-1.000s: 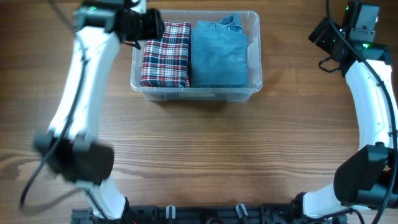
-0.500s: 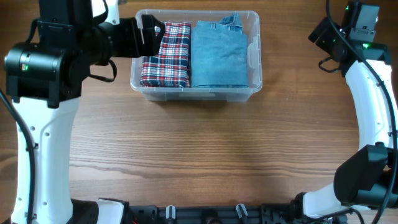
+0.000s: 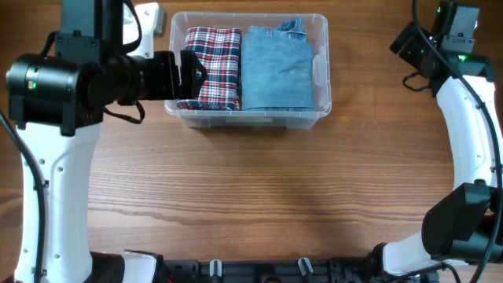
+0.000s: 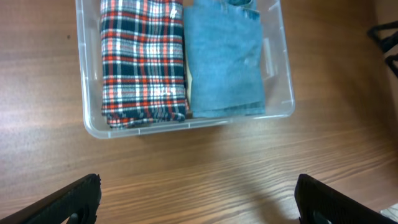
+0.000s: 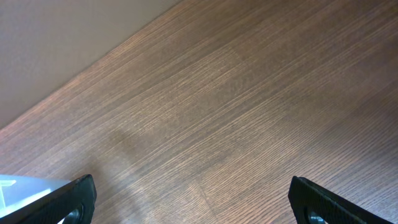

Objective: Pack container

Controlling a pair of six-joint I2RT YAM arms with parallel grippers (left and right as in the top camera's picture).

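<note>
The clear container (image 3: pixel 248 118) stands at the back middle of the table. Inside lie a folded red plaid garment (image 3: pixel 212 63) on the left and a folded blue denim garment (image 3: pixel 277 67) on the right. My left gripper (image 3: pixel 198 76) hovers over the container's left wall, open and empty. In the left wrist view its fingers (image 4: pixel 199 202) spread wide above the table in front of the container (image 4: pixel 186 126), with the plaid garment (image 4: pixel 143 62) and the denim garment (image 4: pixel 227 62) ahead. My right gripper (image 3: pixel 406 47) is at the back right, open and empty (image 5: pixel 193 199).
A small white part of the left arm shows at the back left. A pale corner (image 5: pixel 18 186) shows at the lower left of the right wrist view. The table's far edge runs along the right wrist view's upper left.
My left arm has swung from the container's back left corner toward its front left. The right arm has not moved.
</note>
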